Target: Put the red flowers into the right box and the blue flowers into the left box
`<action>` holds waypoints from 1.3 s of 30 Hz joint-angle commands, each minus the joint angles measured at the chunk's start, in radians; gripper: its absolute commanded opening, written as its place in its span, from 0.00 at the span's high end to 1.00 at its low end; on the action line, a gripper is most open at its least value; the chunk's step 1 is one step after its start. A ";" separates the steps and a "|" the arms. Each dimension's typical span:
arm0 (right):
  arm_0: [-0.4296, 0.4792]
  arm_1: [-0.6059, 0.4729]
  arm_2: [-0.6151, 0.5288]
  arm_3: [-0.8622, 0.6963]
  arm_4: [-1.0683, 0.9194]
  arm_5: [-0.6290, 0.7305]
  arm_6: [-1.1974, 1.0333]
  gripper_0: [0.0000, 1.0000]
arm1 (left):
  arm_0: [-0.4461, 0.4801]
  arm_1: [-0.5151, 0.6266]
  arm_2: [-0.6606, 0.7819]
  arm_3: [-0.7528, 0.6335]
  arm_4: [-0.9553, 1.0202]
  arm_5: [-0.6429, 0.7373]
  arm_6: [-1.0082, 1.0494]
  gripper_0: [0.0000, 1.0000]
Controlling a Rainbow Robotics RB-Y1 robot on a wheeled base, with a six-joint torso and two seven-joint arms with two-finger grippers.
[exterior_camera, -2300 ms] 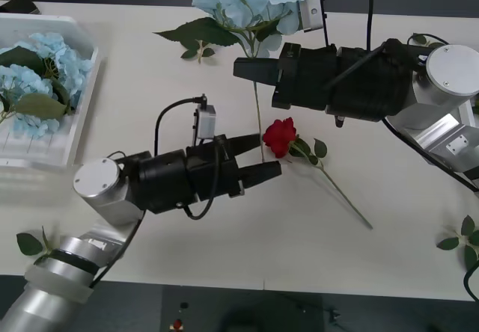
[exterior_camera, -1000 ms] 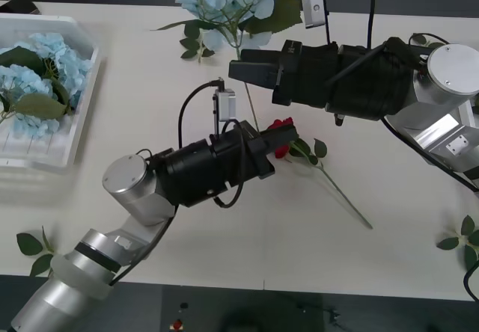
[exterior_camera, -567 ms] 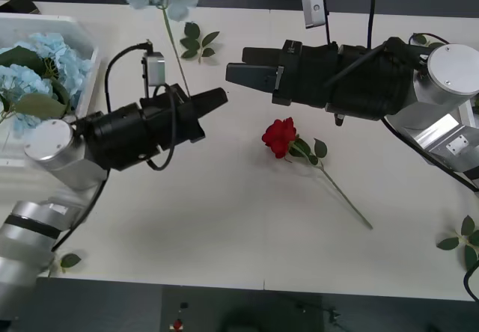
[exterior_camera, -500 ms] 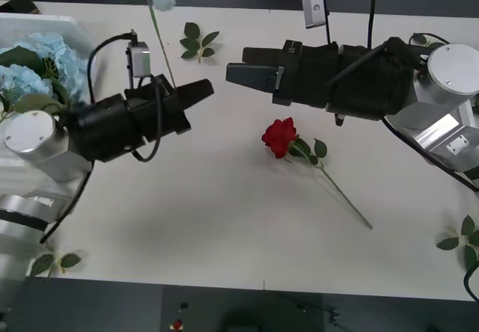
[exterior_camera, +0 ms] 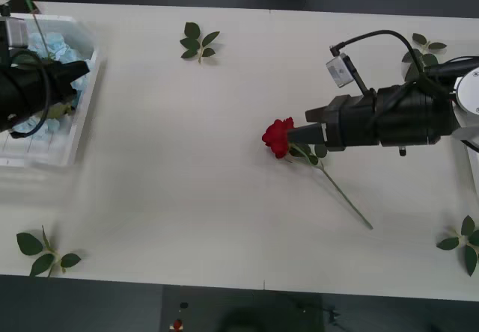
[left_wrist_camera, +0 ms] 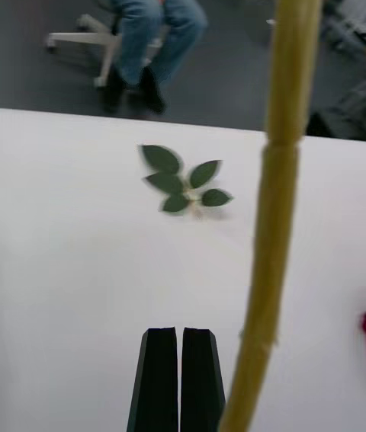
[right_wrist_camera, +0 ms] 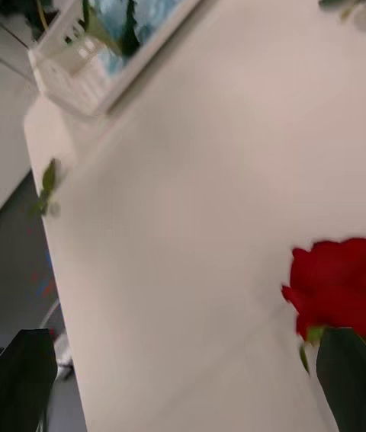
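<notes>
Table white. Left box at 9 o'clock, cut off by frame edge, blue flowers inside. Left gripper over it, fingers shut; yellowish stem alongside, grip unclear. Right gripper at 3 o'clock, fingers apart, above red rose lying on table.

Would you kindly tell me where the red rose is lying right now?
In the front view the red rose lies on the table, right of centre, its bloom just before the right gripper.
</notes>
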 commanded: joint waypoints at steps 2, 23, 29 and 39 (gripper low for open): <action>-0.027 -0.084 0.014 -0.019 0.143 0.063 -0.146 0.00 | -0.017 0.016 0.081 -0.016 -0.195 -0.039 0.075 1.00; -0.030 0.106 0.118 0.132 0.766 0.067 -0.310 0.00 | 0.003 0.019 0.260 -0.017 -0.603 -0.154 0.084 0.99; -0.036 0.187 0.118 0.202 0.815 0.019 -0.313 0.00 | 0.045 0.024 0.259 -0.068 -0.595 -0.156 0.083 0.47; -0.042 0.227 0.118 0.214 0.832 -0.022 -0.315 1.00 | 0.063 0.024 0.254 -0.072 -0.549 -0.167 0.072 0.14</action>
